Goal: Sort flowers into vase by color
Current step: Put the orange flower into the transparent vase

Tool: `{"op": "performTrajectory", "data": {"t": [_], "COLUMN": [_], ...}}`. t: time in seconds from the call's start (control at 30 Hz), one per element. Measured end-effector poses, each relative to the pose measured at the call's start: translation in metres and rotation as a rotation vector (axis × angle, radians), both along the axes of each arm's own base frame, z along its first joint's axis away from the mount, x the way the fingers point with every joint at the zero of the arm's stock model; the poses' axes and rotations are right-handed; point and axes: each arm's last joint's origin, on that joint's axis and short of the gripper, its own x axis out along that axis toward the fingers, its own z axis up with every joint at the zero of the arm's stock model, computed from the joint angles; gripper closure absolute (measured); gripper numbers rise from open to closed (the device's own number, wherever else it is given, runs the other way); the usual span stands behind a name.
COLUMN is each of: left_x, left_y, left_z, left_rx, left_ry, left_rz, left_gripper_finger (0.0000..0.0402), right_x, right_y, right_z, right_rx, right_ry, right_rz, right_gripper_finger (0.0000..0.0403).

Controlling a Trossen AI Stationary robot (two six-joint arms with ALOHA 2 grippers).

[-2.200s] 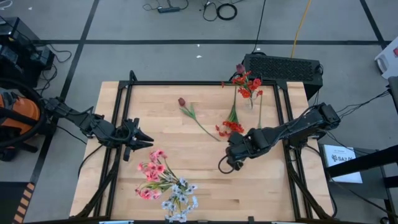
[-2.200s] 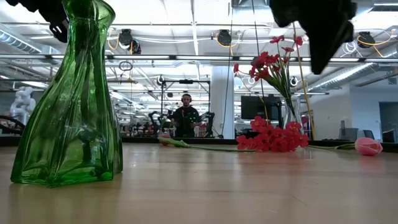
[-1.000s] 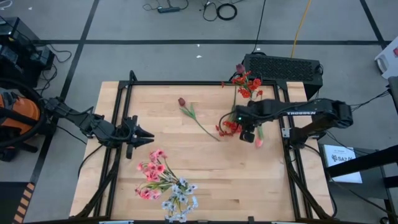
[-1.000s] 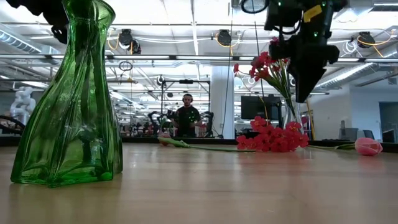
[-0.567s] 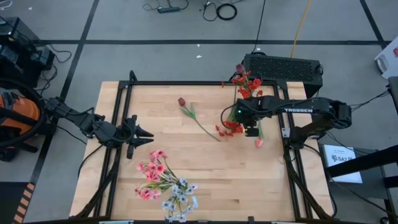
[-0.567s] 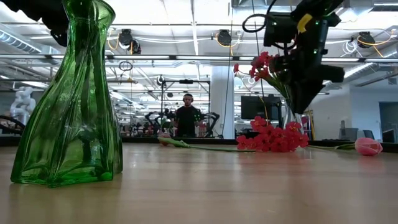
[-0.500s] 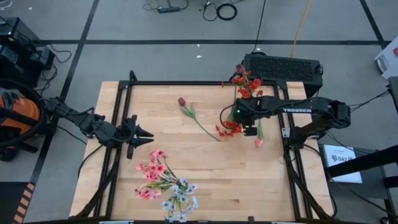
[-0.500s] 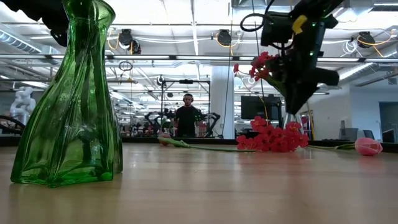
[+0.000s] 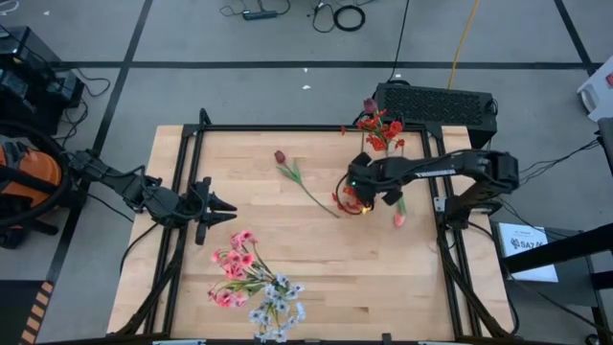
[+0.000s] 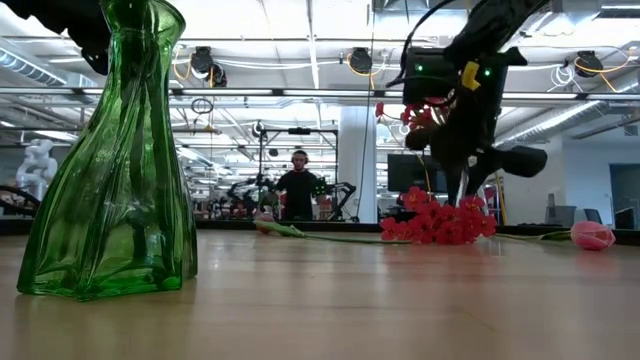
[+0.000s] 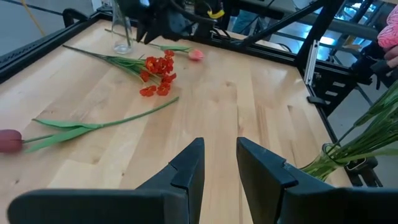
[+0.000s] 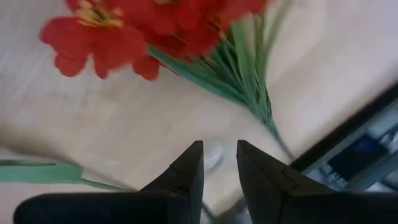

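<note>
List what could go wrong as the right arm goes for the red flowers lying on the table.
The right gripper hovers over the loose red cluster, right beside the clear vase that already holds red flowers. A wide swing could tip that vase. The cluster's stem is thin and flat on the table, so the narrowly parted fingers may close above it. The pink bud close by could get dragged.

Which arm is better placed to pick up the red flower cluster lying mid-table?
The right. Its gripper hangs directly over the red flower cluster, fingers slightly apart, while the left gripper waits at the table's left side, away from it.
</note>
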Motion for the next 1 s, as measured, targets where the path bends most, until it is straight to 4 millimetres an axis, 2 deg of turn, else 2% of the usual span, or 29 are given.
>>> {"op": "performTrajectory", "data": {"t": [0.2,0.5,0.7,0.83,1.0], "left_x": [0.0,0.0,0.0,0.0,0.0], "left_y": [0.0,0.0,0.0,0.0,0.0], "left_z": [0.0,0.0,0.0,0.0,0.0], "left_rx": [0.0,0.0,0.0,0.0,0.0], "left_ry": [0.001,0.001,0.0,0.0,0.0], "left_rz": [0.0,0.0,0.0,0.0,0.0], "left_gripper_finger": [0.0301,0.0301,0.0301,0.0301,0.0301], "right_x": [0.007,0.024,0.026,0.029,0.03], "right_y": [0.006,0.008,0.004,0.003,0.003], "right_z": [-0.012,-0.026,-0.037,-0.039,-0.039], "right_rx": [0.001,-0.076,-0.083,-0.094,-0.099], "right_ry": [0.09,0.12,0.165,0.133,0.128], "right_rz": [0.143,0.305,0.3,0.277,0.278], "right_gripper_finger": [0.0314,0.0314,0.0314,0.0311,0.0287]}}
